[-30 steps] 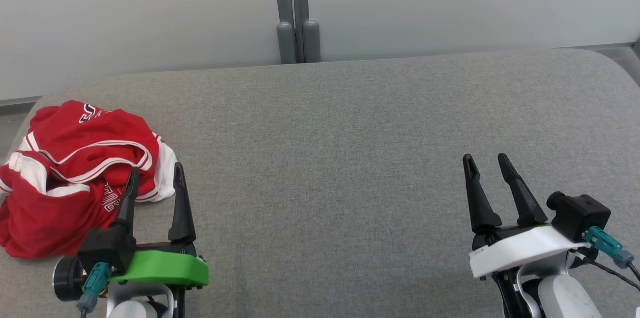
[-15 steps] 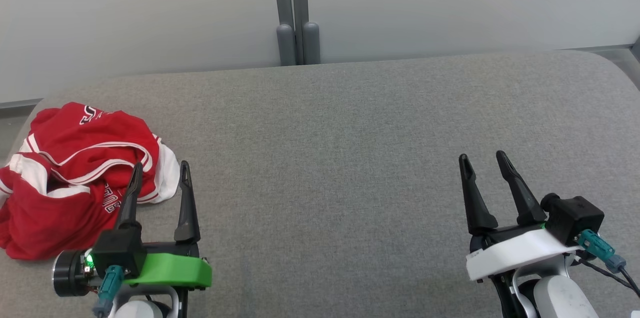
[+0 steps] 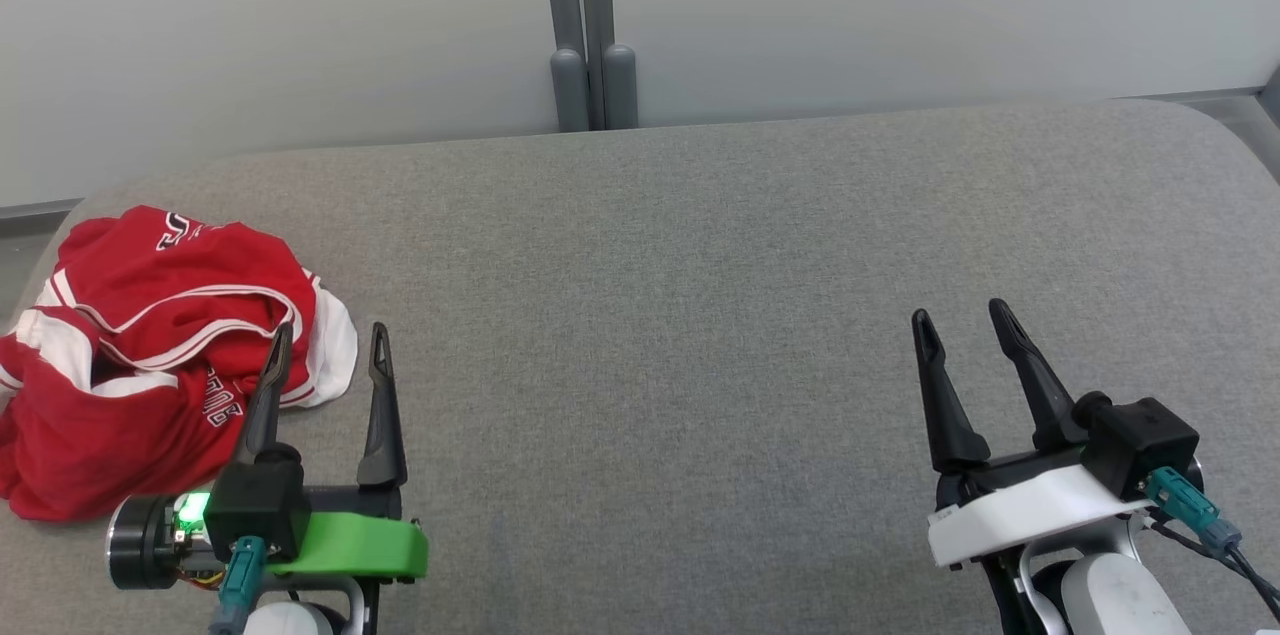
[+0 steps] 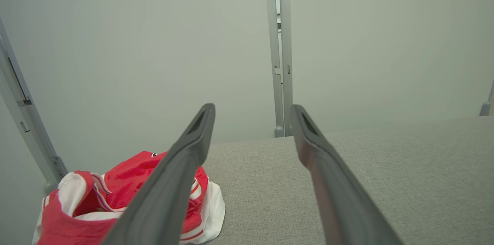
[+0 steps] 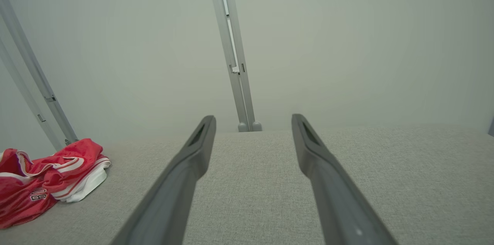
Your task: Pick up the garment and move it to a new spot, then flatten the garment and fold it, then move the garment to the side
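Garment (image 3: 150,345): cut by frame edge at 9 o'clock; lettering creased, unreadable; one finger of left pincer (image 3: 330,330) covers part of it.

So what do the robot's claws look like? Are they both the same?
Not quite. Both have two long, pointy dark fingers. The left claw has a bright green base with a little green light; the right claw has a white base. Each carries a black boxy camera with a teal plug.

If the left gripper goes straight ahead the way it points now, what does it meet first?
Probably the red garment: one finger of the left gripper overlaps its white edge. Between the fingers lies bare grey cushion; height is unclear.
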